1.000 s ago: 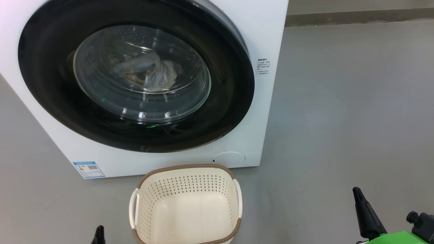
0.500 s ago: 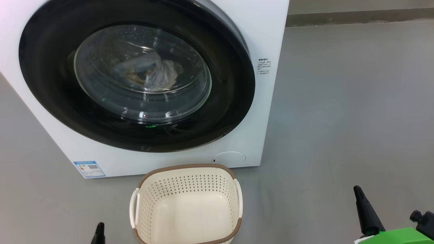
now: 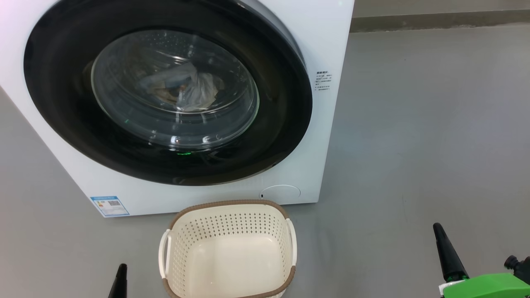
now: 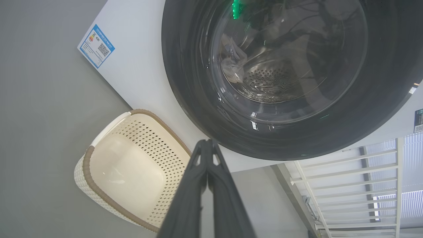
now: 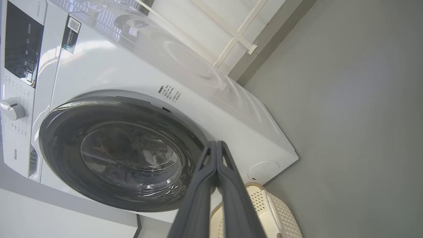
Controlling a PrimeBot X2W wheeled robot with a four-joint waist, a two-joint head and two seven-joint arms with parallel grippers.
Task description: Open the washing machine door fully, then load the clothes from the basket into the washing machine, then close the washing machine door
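Grey floor [image 3: 414, 124]: washing machine [image 3: 327, 41] far left w/ washing machine door [image 3: 281, 124] closed, clothes [image 3: 186, 87] inside behind glass. Near, just in front: basket [image 3: 227, 225]. Both left fingers [image 4: 193, 185] & right fingers [image 5: 201, 185] pressed together, nothing held.

"Hisense", apparently, on the washing machine [image 5: 109, 72]

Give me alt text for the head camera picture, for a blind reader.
A white washing machine with its round black door shut, clothes visible inside. An empty cream basket stands on the floor before it.
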